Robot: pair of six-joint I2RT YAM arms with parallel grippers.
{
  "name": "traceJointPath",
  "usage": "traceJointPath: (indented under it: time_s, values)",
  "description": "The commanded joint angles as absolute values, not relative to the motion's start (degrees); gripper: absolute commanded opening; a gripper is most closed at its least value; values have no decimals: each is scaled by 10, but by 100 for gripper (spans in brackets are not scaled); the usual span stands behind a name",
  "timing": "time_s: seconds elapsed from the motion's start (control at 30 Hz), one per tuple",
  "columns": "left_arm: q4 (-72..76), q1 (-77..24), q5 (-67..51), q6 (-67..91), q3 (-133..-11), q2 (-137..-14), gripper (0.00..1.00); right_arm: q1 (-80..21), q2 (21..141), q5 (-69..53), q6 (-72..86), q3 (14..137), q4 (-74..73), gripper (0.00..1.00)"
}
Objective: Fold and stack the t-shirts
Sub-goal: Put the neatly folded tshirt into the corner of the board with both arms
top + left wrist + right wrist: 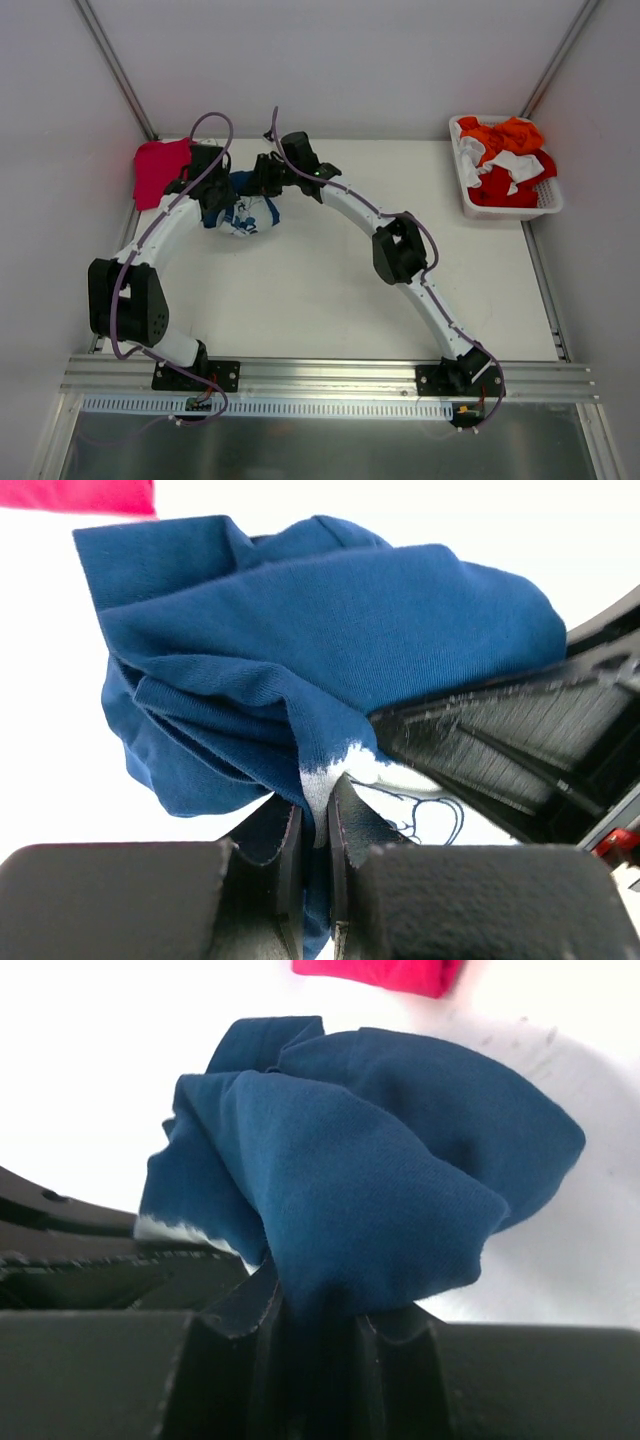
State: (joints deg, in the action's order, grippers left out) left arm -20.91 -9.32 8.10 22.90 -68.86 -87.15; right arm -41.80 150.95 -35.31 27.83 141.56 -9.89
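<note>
While both arms reach toward the far left part of the white surface [330, 290], the navy t-shirt [243, 212] hangs bunched between them as a crumpled bundle, with a patch of white print showing on its lower side. The left claw [315, 815] is pressed nearly together, pinching a thin fold of this cloth where the blue meets the white print; its wrist view shows the fabric squeezed flat between the two dark fingers and spilling up and to the left in layered folds. The right claw [315, 1310] pinches a thicker wad of the same navy t-shirt, its fingers set a little apart with the cloth packed between them and billowing upward above them. The two claws sit close together, each showing at the edge of the other's wrist view, on opposite sides of the bundle. Whether the bundle's underside touches the surface cannot be told. The pinkish-red t-shirt [160, 170] lies on the surface at the far left corner, just beyond the left arm and apart from the navy one. A white basket [510, 211] stands at the far right corner of the surface, well apart from the arms, holding a heap of orange, red and white clothes [505, 150].
</note>
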Motion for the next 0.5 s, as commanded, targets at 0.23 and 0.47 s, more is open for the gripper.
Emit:
traceJointPath:
  time_s: [0.23,0.47]
  values:
    - [-173,-78,139,261,-663,-842,0,-446,1491,-464,270,1381,-75,1]
    - [-164,-91,131,306,-509,-775,0,-477,1387,-417,208,1161,-101,28]
